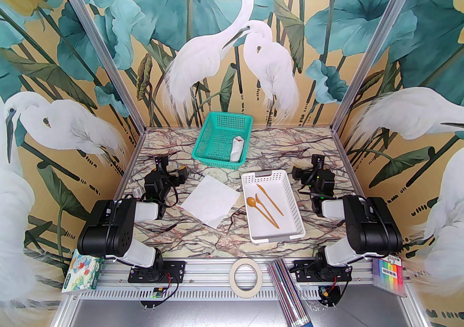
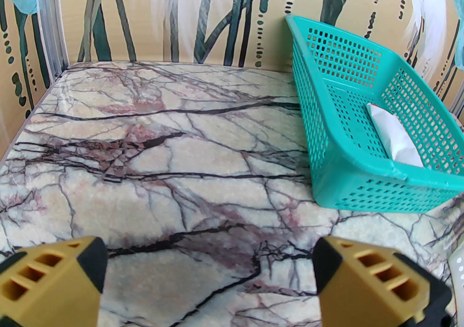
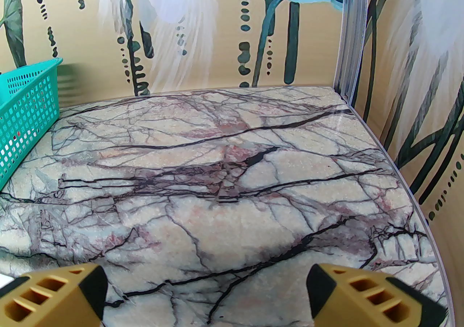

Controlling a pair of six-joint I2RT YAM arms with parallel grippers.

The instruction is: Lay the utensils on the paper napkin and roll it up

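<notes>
I am holding my left claw (image 2: 208, 264) spread wide and empty over bare marble on the left half of the table (image 1: 203, 238), and my right claw (image 3: 206, 282) is gaping just as wide, carrying nothing, over the right half. The paper napkin (image 1: 210, 200) is lying flat near the middle of the table, turned corner-on to the near edge, between my left claw and the white slotted tray (image 1: 279, 238). The utensils are resting loose on the tray's floor: the spoon (image 1: 251, 201) toward its left wall, the fork (image 1: 257, 196) tight against it, the knife (image 1: 270, 199) slanting just beside them. I am judging these pieces light, stiff and a bit slick, so I am planning to pinch each across mid-handle, where it should balance, coming in along the tray's length to avoid the walls. The napkin looks thin and limp; I am expecting it to slide or crumple, so I am thinking of pinning one corner while lifting the opposite one. At the far edge a teal basket (image 1: 203, 144) is holding another white rolled bundle (image 1: 237, 148), which I am leaving alone.
</notes>
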